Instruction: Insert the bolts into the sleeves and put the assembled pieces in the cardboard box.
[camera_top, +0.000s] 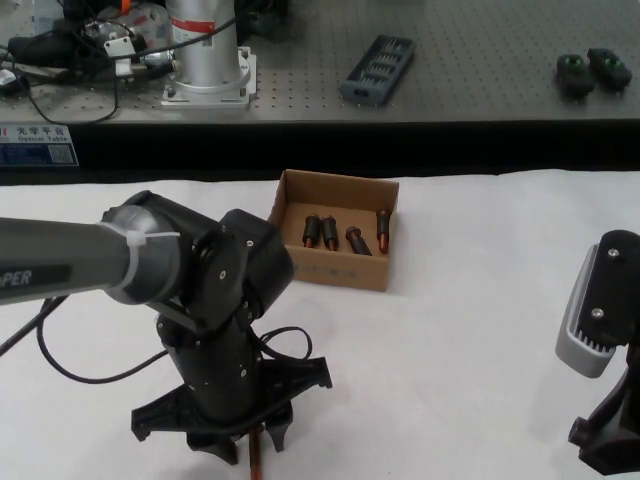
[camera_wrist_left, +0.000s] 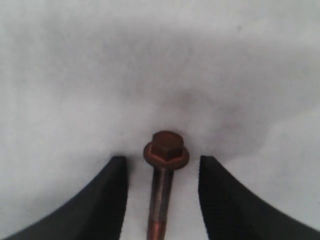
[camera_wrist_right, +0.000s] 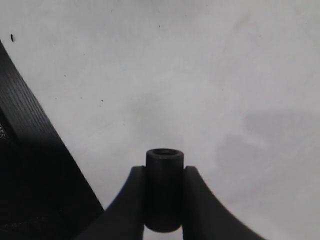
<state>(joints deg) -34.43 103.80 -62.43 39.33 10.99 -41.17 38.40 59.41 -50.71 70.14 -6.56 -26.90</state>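
**A:** Brown cardboard box (camera_top: 338, 270) sits mid-bench, toward the far side. The black two-finger left gripper (camera_wrist_left: 162, 162) hangs spread at near left, and the right gripper (camera_wrist_right: 164, 170) is clenched at near right.

**B:** Yep. I'd centre on the shank of that rusty-brown hex-head metal bolt (camera_wrist_left: 161, 205) lying between the left fingers, then close squarely. The right's holding the short black cylindrical sleeve (camera_wrist_right: 164, 200).

Left arm (camera_top: 200, 290) wrist pitched downward, left gripper (camera_wrist_left: 162, 167) fingers spread apart, right gripper (camera_wrist_right: 165, 172) fingers clamped on a sleeve (camera_wrist_right: 164, 200).

Sm. printed label (camera_top: 38, 146), rear tbl edge (camera_top: 350, 140)
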